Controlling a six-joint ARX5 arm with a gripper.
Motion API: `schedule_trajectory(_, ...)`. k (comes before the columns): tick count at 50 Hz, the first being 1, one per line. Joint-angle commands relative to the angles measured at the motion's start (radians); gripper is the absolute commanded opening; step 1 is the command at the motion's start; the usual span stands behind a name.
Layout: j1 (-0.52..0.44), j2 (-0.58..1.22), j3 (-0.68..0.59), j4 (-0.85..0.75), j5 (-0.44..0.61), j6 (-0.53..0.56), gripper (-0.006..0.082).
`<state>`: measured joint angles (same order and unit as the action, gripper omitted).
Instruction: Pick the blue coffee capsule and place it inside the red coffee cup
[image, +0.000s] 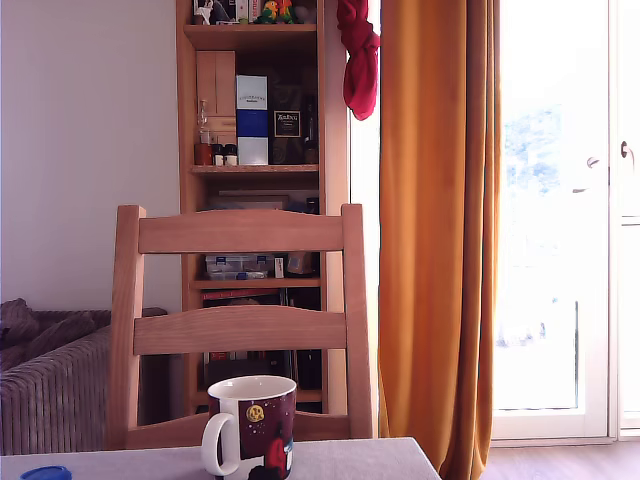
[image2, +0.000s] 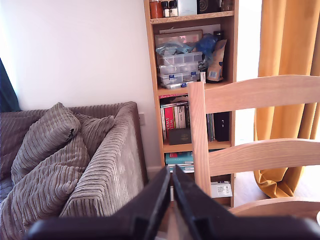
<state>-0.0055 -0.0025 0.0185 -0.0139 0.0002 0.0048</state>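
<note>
The small bright blue coffee capsule (image: 46, 473) lies on the pale tabletop (image: 350, 460) at the exterior view's lower left corner, only its rim showing. Well apart from it, toward the exterior view's right, stands the dark red ceramic mug with white handle and yellow emblem (image: 252, 427), upright in front of a wooden slat-back chair (image: 240, 330). In the wrist view the black gripper (image2: 171, 190) points out at a grey corduroy sofa (image2: 65, 160) (cushions piled on it) and a wooden bookshelf (image2: 192, 75), its jaws nearly together with nothing between them.
</note>
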Motion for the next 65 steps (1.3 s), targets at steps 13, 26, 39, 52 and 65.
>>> schedule_trajectory(13,0.061,0.006,0.021,-0.104,0.161,-0.128,-0.0018)
schedule_trajectory(26,0.061,0.012,0.036,-0.067,0.335,-0.335,-0.0011)
schedule_trajectory(39,0.033,0.122,0.036,-0.124,0.490,-0.462,-0.0014)
schedule_trajectory(52,-0.046,0.385,0.037,-0.127,0.426,-0.466,-0.0014)
schedule_trajectory(65,-0.121,0.647,0.061,-0.053,0.403,-0.477,0.0512)
